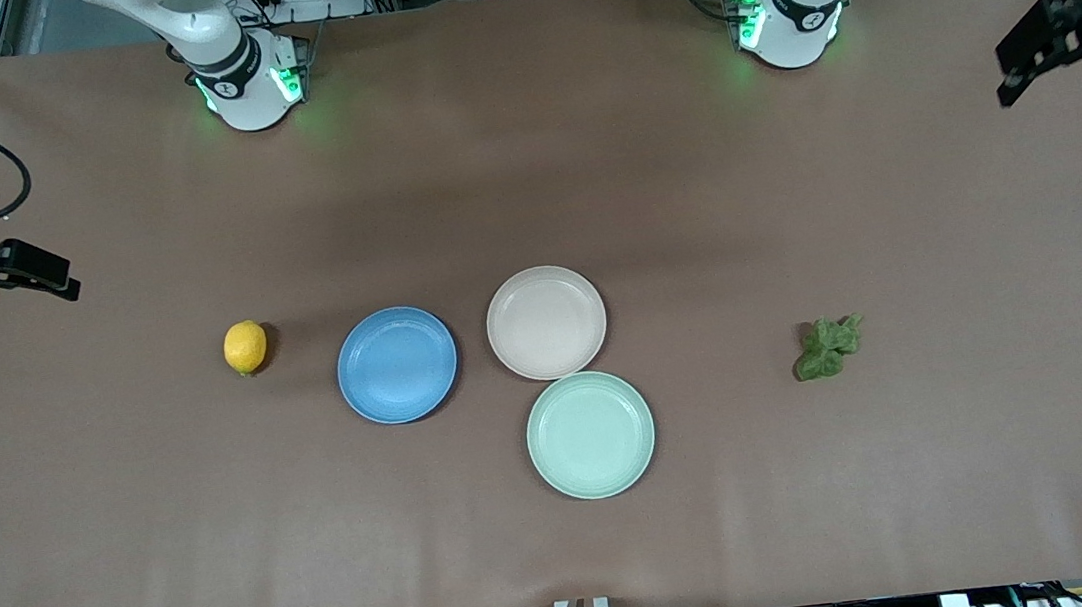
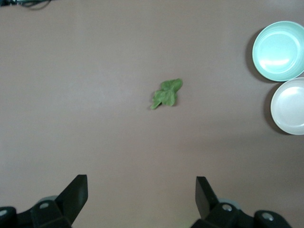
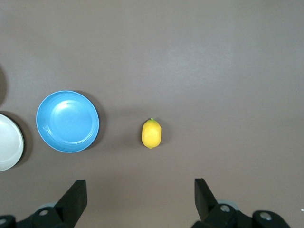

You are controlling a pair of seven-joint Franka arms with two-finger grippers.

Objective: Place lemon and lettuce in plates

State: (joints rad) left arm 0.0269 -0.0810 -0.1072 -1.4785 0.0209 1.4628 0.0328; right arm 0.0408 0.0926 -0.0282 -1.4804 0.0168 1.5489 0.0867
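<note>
- At the table's two ends, both claws hang high: the left gripper (image 1: 1069,67) over bare tabletop at its own end, the right gripper (image 1: 20,273) likewise at its end, each spread wide and holding nothing.
- Out from the left claw, the lettuce (image 1: 828,347) lies on the brown table (image 1: 825,515), toward the left arm's end, well apart from every plate.
- Out from the right claw, the lemon (image 1: 245,348) sits near the blue plate (image 1: 397,364), toward the right arm's end.
- Step in hand, I'd say: the very opening, nothing picked, both task plates bare (the mint plate (image 1: 590,434) looks like a bystander).
- Next move calls for each arm to drop over its own item and centre the fingers; the beige plate (image 1: 546,322) is the lettuce's likely home.
- Textures: the lemon is a smooth, glossy oval, apt to roll; the lettuce is a crinkled, floppy clump, so pinch low; plates are round, rimmed and glossy; the table is matte.
</note>
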